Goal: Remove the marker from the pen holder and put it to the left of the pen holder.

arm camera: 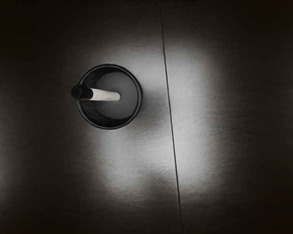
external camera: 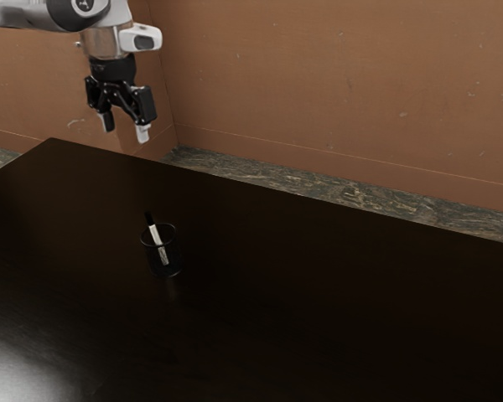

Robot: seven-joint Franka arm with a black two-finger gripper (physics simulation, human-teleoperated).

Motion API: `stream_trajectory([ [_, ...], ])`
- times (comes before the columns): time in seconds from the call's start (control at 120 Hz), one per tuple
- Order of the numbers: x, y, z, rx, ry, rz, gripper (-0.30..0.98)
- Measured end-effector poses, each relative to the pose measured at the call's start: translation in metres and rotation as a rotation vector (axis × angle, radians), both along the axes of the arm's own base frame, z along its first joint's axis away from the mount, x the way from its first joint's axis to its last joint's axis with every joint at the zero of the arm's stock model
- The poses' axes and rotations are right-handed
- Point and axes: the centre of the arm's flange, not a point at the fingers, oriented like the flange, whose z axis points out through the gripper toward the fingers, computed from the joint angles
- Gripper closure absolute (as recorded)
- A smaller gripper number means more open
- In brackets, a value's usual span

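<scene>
Your gripper (external camera: 126, 128) is released: fingers spread apart, tips pointing down. You have it up in the air, well apart from the pen holder (external camera: 177, 253), at the end of the arm (external camera: 23, 14) coming in from the exterior view's upper left.

Your marker (external camera: 156, 234) is in the pen holder, tilted. Black end is up, sticking out past the rim; white body slants down inside. In the exterior view the top leans to that view's left. Your wrist view looks down into the round, dark holder: the black end crosses the rim, and the white part runs toward the middle.

Holder stands upright on the dark table (external camera: 344, 285). Wrist view gives you a thin seam (arm camera: 170, 117) in the tabletop near the holder. Brown wall (external camera: 318, 84) and dark, streaked floor (external camera: 360, 197) beyond the table.
</scene>
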Motion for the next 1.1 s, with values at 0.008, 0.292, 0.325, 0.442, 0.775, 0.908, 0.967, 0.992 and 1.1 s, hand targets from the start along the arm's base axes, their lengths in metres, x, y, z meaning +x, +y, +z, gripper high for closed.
stream_trajectory([
  [0.008, 0.000, 0.000, 0.000, 0.000, -0.001, -0.001, 0.00],
  [0.292, 0.006, 0.006, -0.005, -0.057, -0.019, -0.008, 0.00],
  [0.325, 0.010, 0.015, -0.013, -0.094, -0.010, 0.005, 0.00],
  [0.442, 0.019, 0.066, -0.047, -0.221, 0.020, 0.055, 0.00],
  [0.775, 0.062, 0.104, -0.165, -0.283, 0.082, -0.017, 0.00],
  [0.908, 0.077, 0.120, -0.218, -0.287, 0.108, -0.047, 0.00],
  [0.967, 0.081, 0.124, -0.233, -0.290, 0.112, -0.062, 0.00],
  [0.992, 0.081, 0.126, -0.239, -0.291, 0.112, -0.068, 0.00],
  [1.1, 0.086, 0.129, -0.254, -0.292, 0.103, -0.095, 0.00],
])
